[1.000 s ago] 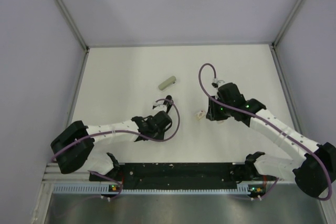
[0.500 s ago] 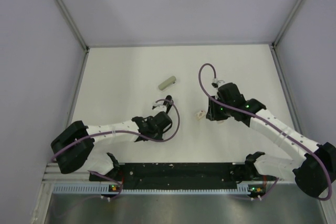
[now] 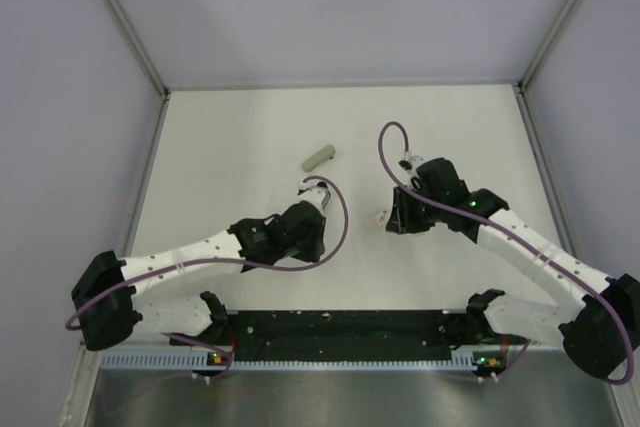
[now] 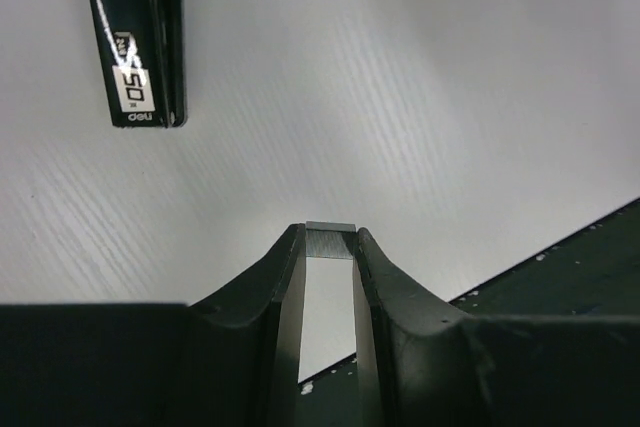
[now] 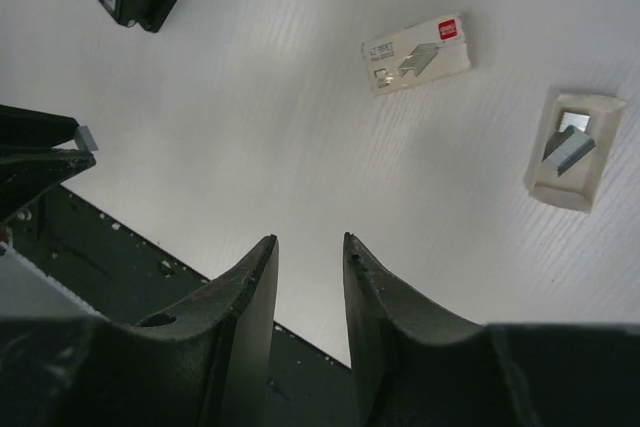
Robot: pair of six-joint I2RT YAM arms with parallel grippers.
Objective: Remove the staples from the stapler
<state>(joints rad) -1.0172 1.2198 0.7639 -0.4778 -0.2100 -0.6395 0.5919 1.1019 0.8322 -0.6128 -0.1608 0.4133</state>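
My left gripper (image 4: 330,250) is pinched nearly shut on a short silvery strip of staples (image 4: 331,241), which sits crosswise between the very tips of my two black fingers. The slim, glossy black plastic stapler (image 4: 135,37) lies flat on the white table (image 4: 420,107), ahead of those fingertips and off to their left, apart from them. A small white label on it faces my left wrist camera.

My right gripper (image 5: 308,250) has its jaws a little way apart, with only bare table showing in the gap. Ahead of it and slightly to its right lies a small white cardboard staple box with a red patch (image 5: 417,54). Farther right is a beige squarish tray (image 5: 570,152) with a grey block of staples in it. From this hand the stapler is far ahead on the left.

In the top view, a pale olive-grey short bar (image 3: 320,157) lies beyond my left gripper, well apart.
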